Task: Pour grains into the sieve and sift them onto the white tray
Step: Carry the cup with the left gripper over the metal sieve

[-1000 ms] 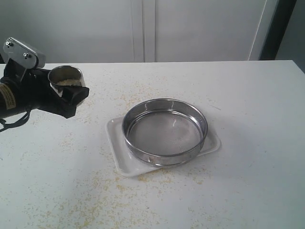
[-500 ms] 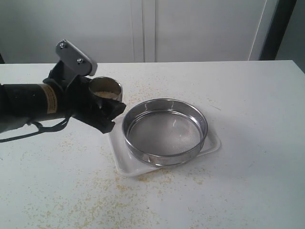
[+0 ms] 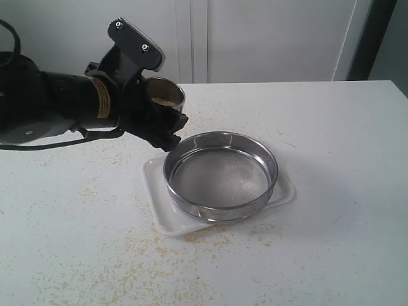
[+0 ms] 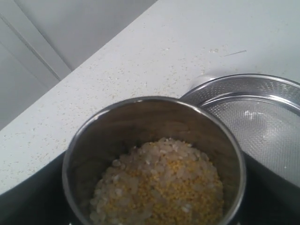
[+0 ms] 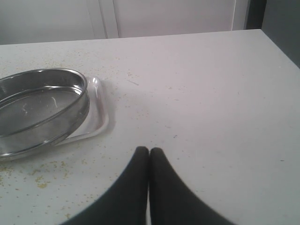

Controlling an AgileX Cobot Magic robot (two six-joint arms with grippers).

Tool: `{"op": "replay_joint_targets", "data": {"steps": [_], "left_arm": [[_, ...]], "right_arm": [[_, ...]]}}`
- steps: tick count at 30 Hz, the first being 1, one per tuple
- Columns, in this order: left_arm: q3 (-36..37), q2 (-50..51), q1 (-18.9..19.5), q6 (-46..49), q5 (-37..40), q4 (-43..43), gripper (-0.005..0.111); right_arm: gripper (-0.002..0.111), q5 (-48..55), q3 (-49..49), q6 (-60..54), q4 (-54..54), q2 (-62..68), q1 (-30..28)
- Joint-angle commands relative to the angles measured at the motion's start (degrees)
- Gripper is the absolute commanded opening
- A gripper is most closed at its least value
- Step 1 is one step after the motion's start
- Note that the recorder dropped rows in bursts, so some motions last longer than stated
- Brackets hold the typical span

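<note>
Speckled table (image 3: 331, 127) | sieve (image 3: 220, 175) on white tray (image 3: 159, 217) | left fingers (image 3: 154, 127) hold cup (image 3: 167, 85) of yellow-white grains (image 4: 159, 183) | right fingers (image 5: 161, 187) together

Upper left of the exterior view, we see a thick black cylindrical left arm (image 3: 44, 108), a tan label band (image 3: 95, 101) around it, a grey metal plate (image 3: 135, 43) with two screws on top, a thin black cable (image 3: 38, 146) looping beneath, in the right wrist view we see the right gripper (image 5: 149, 152), two smooth black tapered fingers (image 5: 164, 187)
</note>
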Motion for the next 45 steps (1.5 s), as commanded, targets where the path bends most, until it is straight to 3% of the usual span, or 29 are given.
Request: {"op": "replay_joint_targets", "data": {"steps": [1, 9, 18, 25, 45], "left_arm": [[-2.26, 1.17, -2.46, 0.17, 2.45, 0.0, 0.0], [-6.65, 5.43, -5.67, 2.52, 9.71, 1.37, 0.0], [-10.25, 9.52, -8.22, 3.5, 11.92, 2.03, 0.0], [-12.34, 11.84, -10.32, 10.92, 16.16, 2.6, 0.0], [-16.7, 16.79, -10.6, 28.0, 21.39, 2.85, 0.0]], "right_arm": [[0.0, -0.16, 0.31, 0.18, 0.0, -0.33, -0.26], [0.0, -0.16, 0.31, 0.18, 0.0, -0.33, -0.26], [0.0, -0.16, 0.31, 0.18, 0.0, -0.33, -0.26], [0.0, -0.16, 0.31, 0.18, 0.0, -0.33, -0.26], [0.0, -0.16, 0.31, 0.18, 0.0, -0.33, -0.26]]}}
